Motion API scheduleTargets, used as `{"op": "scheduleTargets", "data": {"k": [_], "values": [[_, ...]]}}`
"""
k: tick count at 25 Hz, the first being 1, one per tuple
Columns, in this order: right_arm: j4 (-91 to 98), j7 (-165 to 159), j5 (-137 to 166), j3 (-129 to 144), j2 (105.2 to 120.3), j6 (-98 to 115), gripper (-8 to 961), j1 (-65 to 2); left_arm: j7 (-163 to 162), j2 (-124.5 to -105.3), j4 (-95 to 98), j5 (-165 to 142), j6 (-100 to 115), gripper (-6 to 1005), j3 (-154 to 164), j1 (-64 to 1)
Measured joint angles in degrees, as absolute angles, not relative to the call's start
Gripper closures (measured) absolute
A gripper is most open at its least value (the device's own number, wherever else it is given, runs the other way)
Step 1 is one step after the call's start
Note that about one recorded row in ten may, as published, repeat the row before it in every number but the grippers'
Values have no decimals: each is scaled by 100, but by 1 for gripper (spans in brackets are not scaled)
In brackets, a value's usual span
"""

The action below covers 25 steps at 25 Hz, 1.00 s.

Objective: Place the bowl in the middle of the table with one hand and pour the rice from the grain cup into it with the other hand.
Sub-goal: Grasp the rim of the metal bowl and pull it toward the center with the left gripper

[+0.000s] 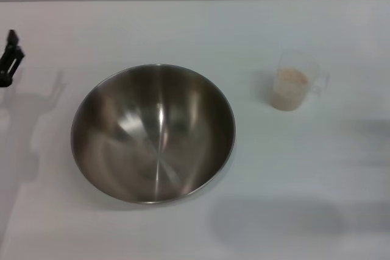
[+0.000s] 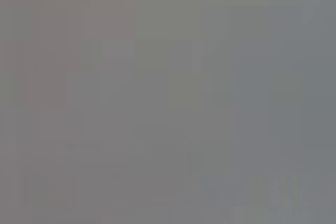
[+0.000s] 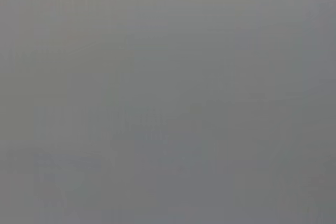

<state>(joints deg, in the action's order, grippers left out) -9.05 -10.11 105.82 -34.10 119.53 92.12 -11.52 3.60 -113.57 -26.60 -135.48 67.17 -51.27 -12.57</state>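
- The bowl [image 1: 153, 133] is seen standing upright on the table [image 1: 304, 199], somewhat left of the middle of the head view, with its shiny inside empty.
- The grain cup [image 1: 297, 81] is set upright to the right of the bowl and a little farther back, well apart from it, with its handle turned to the right.
- The rice [image 1: 288, 88] is held inside the cup as a pale beige mass that fills most of it; no grains are seen in the bowl.
- The left gripper [image 1: 10, 58] is found at the far left edge of the head view, well apart from the bowl and touching nothing; only part of its black fingers is shown, so whether they are apart or together cannot be told.
- The right gripper is not shown in the head view; only soft shadows are cast on the table at the right and near the front edge.
- Nothing but a plain grey field is given by the left wrist view and the right wrist view, so no thing can be made out in either.
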Motion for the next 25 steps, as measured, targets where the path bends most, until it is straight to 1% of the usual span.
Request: {"op": "scheduleTargets", "data": {"k": [1, 3, 4, 5, 7, 8, 9, 11, 14, 15, 16, 21, 22, 25], "values": [[-905, -1011, 10589, -3410, 11953, 9211, 115, -1155, 627, -11261, -3034, -13547, 6289, 141, -5205, -1214], [-906, -1011, 10594, -3409, 11953, 9207, 115, -1162, 969, -11178, -3464, -13558, 5816, 141, -5307, -1129], [-905, -1011, 10594, -3410, 11952, 9206, 115, -1165, 969, -11178, -3464, -13558, 5816, 141, -5307, -1129], [-905, -1011, 10591, -3410, 11953, 9206, 115, -1166, 1468, -11031, -4304, -13634, 4844, 141, -5588, -921], [-905, -1011, 10589, -3410, 11953, 9206, 116, -1170, 1468, -11031, -4304, -13634, 4844, 141, -5588, -921], [-905, -1011, 10589, -3409, 11952, 9204, 116, -1170, 1767, -10927, -5408, -13918, 3455, 141, -6162, -618], [-904, -1011, 10589, -3410, 11952, 9199, 116, -1170, 1789, -10974, -6130, -14299, 2536, 141, -6681, -398], [-901, -1011, 10588, -3410, 11949, 9189, 116, -1169, 1792, -11039, -6689, -14619, 1834, 141, -7075, -236], [-905, -1011, 10586, -3410, 11950, 9184, 115, -1163, 1797, -11215, -7603, -14999, 549, 141, -7612, -99], [-904, -1011, 10585, -3410, 11952, 9184, 115, -1159, 1797, -11215, -7603, -14999, 549, 141, -7612, -99], [-905, -1011, 10585, -3410, 11954, 9184, 116, -1156, 1800, -11353, -8018, -15045, -396, 141, -8019, -160], [-905, -1011, 10592, -3410, 11954, 9187, 118, -1137, 1877, -11552, -8707, -15052, -2159, 141, -8679, -433], [-905, -1011, 10599, -3410, 11957, 9199, 118, -1124, 1997, -11613, -8963, -15048, -2851, 141, -8916, -552], [-905, -1011, 10601, -3410, 11960, 9205, 117, -1097, 2199, -11756, -9290, -15046, -4067, 141, -9444, -843]]}}
